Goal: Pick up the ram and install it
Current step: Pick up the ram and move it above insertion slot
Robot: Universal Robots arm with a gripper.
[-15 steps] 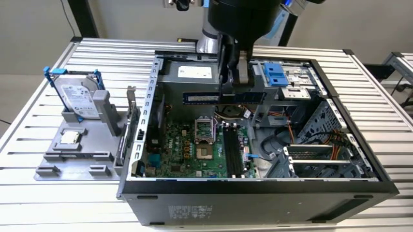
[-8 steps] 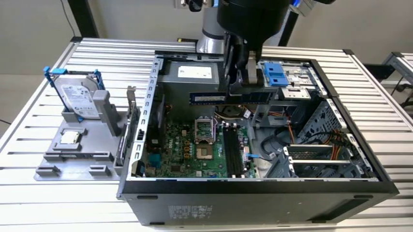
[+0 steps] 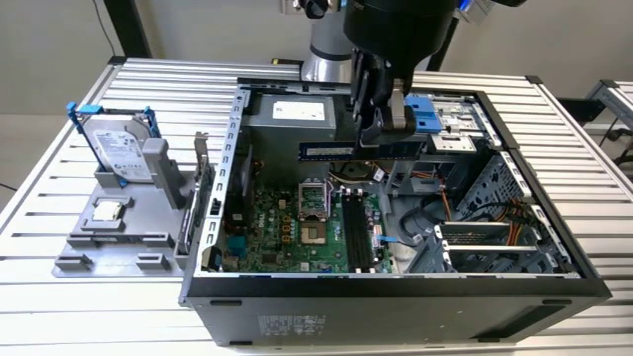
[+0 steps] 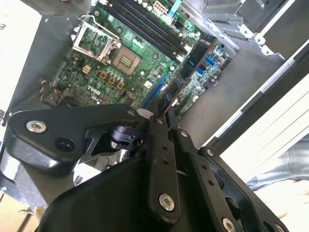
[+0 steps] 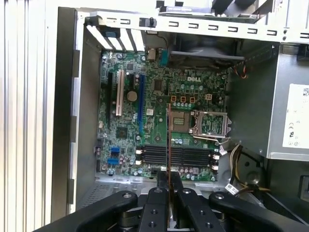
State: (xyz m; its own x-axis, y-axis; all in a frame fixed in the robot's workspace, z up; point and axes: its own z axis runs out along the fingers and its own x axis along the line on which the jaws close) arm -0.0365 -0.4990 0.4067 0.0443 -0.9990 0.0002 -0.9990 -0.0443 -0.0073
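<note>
Gripped long thin blue circuit-board ram in closed black end effector, near stick's middle. Hung above green motherboard inside open black computer case, apart from long black slots below, long axis crosswise to them.

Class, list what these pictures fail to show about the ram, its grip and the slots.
1. Exterior view: the gripped stretch of the ram, covered by the gripper.
2. First wrist view: the ram's faces, because it shows edge-on.
3. Exterior view: the end latches of the black slots, too small to judge open or closed.
</note>
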